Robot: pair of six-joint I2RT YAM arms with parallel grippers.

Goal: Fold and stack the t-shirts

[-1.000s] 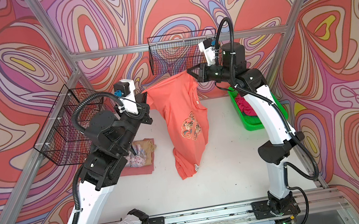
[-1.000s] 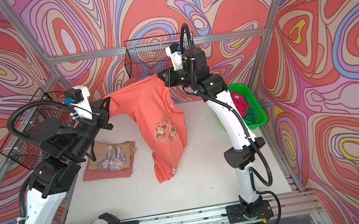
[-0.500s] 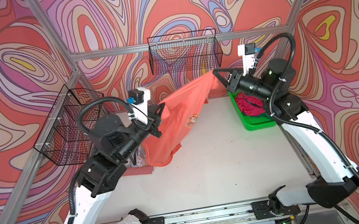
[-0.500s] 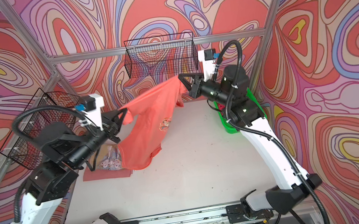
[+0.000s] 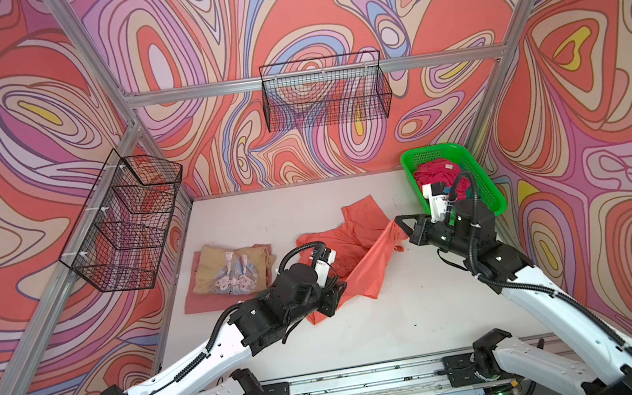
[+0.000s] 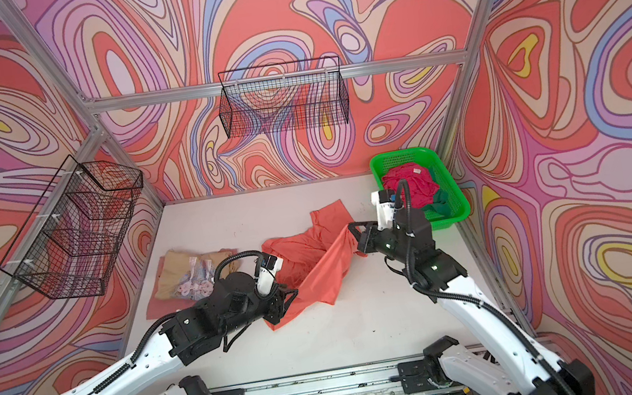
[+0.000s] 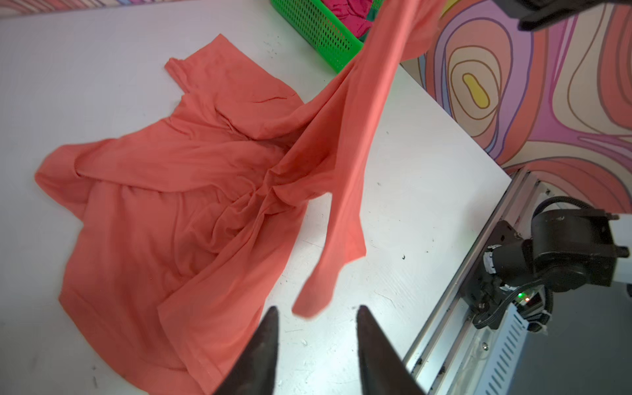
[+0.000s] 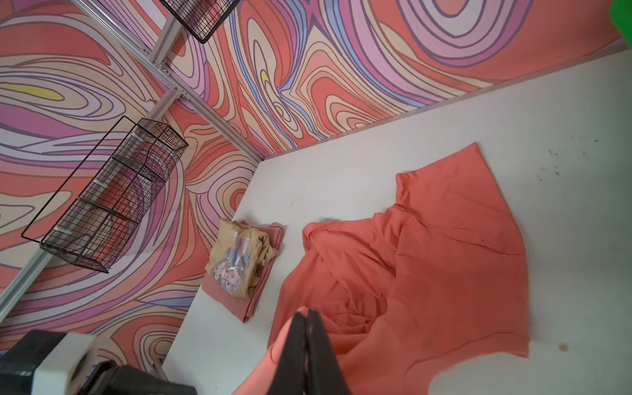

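Five t-shirts [image 5: 358, 243], two wire baskets [image 5: 325, 96], one green bin [image 5: 431, 150]

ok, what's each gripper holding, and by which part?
Right gripper pinches the coral-orange t-shirt by one raised edge; left gripper is open, holding nothing.

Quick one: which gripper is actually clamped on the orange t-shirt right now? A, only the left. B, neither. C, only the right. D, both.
C: the right gripper is shut on a raised fold of the coral-orange t-shirt, while the left gripper has its jaws apart, closed on nothing.
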